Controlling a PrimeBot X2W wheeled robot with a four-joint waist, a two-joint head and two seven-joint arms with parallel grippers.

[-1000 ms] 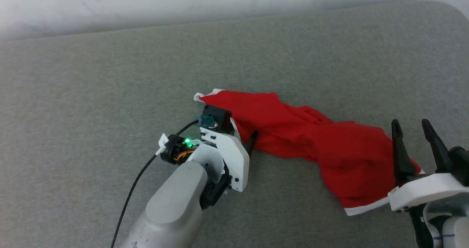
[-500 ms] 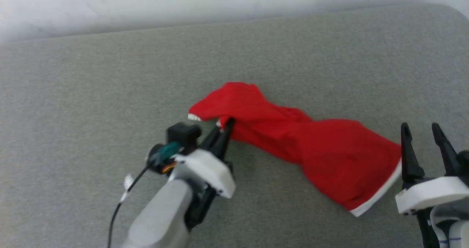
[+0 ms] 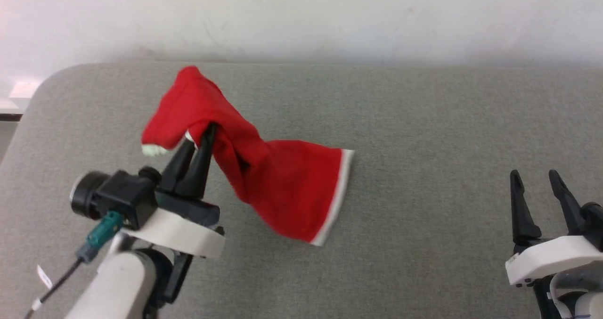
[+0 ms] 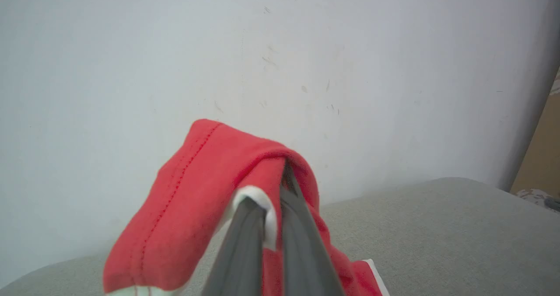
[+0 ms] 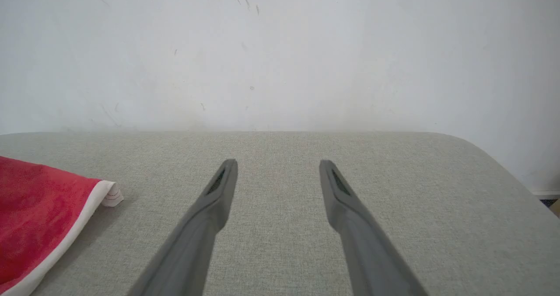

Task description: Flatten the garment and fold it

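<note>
**Garment** (image 3: 282,187): red, thin cloth, white trim (image 3: 337,196) along one hem.
- Lies on the left half of the desk (image 3: 447,121), twisted along its length.
- Narrow end lifted off the surface, pinched in the left gripper (image 3: 207,133), and drooping past the fingertips in a loose fold with a small white tip at the lower left.
- Wider end rests flat on the desk, trimmed hem turned toward the right.
- From the left wrist view, drapes (image 4: 175,208) over both fingers, with a line of red stitching down the fold and a strip of white edging caught between the fingers.
- From the right wrist view, shows as a hem corner (image 5: 30,200) at the left edge, lying on the desk.

**Left gripper** (image 4: 271,191): clenched on a fold of the garment, fingers pressed together. Raised above the left part of the desk, pointing up and away from the robot.

**Right gripper** (image 3: 533,174): released, fingers spread (image 5: 278,162) with bare desk between them. Holds nothing. Sits at the lower right of the head view, well apart from the garment.

**Desk**: grey woven cover, rounded corners, set against a pale, scuffed wall (image 3: 330,17).
</note>
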